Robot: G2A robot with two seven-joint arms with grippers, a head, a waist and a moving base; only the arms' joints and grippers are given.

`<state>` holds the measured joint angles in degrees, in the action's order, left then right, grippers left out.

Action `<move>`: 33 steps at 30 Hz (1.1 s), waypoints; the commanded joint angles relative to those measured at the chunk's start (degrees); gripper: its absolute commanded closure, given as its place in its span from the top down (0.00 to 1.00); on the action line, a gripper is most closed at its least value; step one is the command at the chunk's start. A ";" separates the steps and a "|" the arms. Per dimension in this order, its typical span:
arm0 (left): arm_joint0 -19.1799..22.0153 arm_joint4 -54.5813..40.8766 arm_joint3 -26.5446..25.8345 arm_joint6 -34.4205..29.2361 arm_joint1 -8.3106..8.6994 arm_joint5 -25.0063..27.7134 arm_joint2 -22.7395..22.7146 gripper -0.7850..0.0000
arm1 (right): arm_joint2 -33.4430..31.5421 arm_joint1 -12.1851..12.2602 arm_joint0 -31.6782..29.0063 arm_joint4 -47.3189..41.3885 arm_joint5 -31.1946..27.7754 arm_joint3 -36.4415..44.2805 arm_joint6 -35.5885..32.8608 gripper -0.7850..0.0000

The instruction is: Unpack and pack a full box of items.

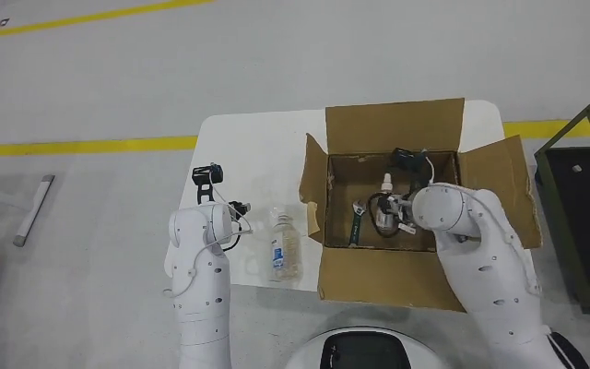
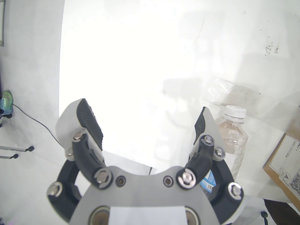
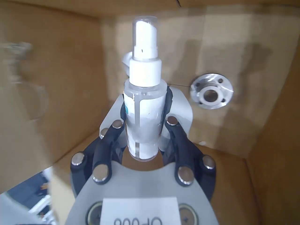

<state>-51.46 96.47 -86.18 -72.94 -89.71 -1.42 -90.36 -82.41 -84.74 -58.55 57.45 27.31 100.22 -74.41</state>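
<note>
Left fingers (image 2: 90,122) wide, right fingers (image 3: 181,105) tight

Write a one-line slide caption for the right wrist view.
Right gripper holds a spray bottle inside the box, near a metal flange.

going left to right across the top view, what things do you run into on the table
left gripper, open → water bottle standing on the table → wrench inside the cardboard box → spray bottle, held in the right gripper
</note>
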 commanded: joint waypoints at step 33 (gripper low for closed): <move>0.00 0.00 0.00 0.00 0.00 0.00 0.00 1.00 | -17.00 0.87 -3.80 -39.58 -12.00 7.68 11.31 0.00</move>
<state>-51.46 96.47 -86.18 -72.94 -89.71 -1.42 -90.36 -98.84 -84.14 -62.90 17.19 15.94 107.11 -62.50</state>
